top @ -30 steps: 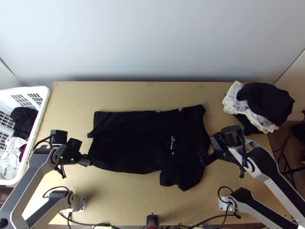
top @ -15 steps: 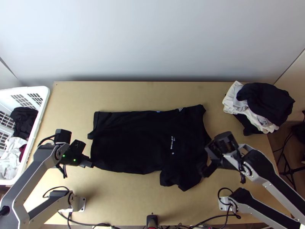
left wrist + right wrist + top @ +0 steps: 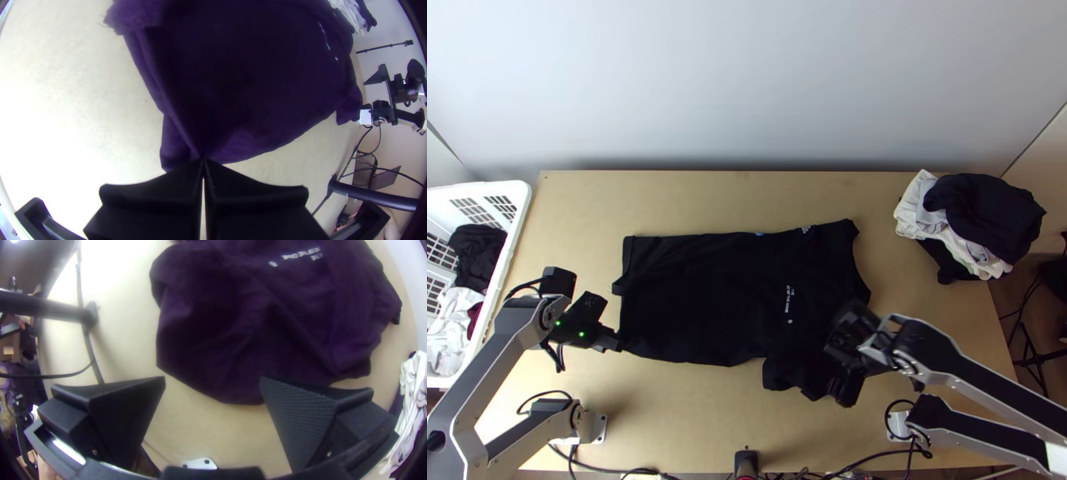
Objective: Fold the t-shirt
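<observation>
A black t-shirt [image 3: 699, 296] lies spread sideways across the table, its long upper edge fairly straight and a sleeve sticking out at the lower right. At the shirt's lower left corner is my left gripper [image 3: 614, 344]. In the left wrist view the left gripper [image 3: 203, 162] is shut on the edge of the t-shirt [image 3: 258, 84], with creases running into the fingertips. My right gripper [image 3: 839, 384] is over the sleeve at the lower right. In the right wrist view, the right gripper [image 3: 213, 381] stands open near the edge of the dark cloth [image 3: 267, 333].
A white basket [image 3: 517, 232] with clothes stands at the left. A pile of white and black clothes [image 3: 979, 212] lies at the table's back right corner. Cables [image 3: 619, 470] run along the near edge, beside a small dark stand [image 3: 745, 462].
The right gripper has moved from the shirt's right edge leftward and nearer to the table's front edge. The left gripper has barely moved. The shirt lies nearly as before.
</observation>
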`<act>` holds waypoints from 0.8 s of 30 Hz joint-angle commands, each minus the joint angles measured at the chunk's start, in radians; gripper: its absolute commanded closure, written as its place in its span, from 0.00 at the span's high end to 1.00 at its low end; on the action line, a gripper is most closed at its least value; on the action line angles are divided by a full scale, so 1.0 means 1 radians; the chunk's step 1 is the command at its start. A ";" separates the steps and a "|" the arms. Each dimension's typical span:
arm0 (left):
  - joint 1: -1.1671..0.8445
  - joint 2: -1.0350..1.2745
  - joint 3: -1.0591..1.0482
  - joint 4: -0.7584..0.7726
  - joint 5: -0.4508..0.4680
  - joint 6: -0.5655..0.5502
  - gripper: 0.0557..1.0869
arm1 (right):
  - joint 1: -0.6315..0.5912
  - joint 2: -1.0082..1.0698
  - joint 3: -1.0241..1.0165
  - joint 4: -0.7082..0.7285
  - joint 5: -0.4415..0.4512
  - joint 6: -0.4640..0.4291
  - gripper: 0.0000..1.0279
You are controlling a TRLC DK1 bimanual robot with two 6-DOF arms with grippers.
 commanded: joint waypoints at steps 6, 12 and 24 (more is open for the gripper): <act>0.003 0.024 0.033 -0.001 0.003 -0.012 0.03 | 0.187 0.184 -0.033 0.060 -0.068 0.020 0.95; 0.009 0.058 0.059 0.012 0.005 -0.016 0.03 | 0.174 0.193 -0.075 0.118 -0.049 0.002 0.81; 0.009 0.123 0.140 0.026 0.005 -0.012 0.03 | 0.022 0.157 -0.112 0.255 0.055 -0.064 0.09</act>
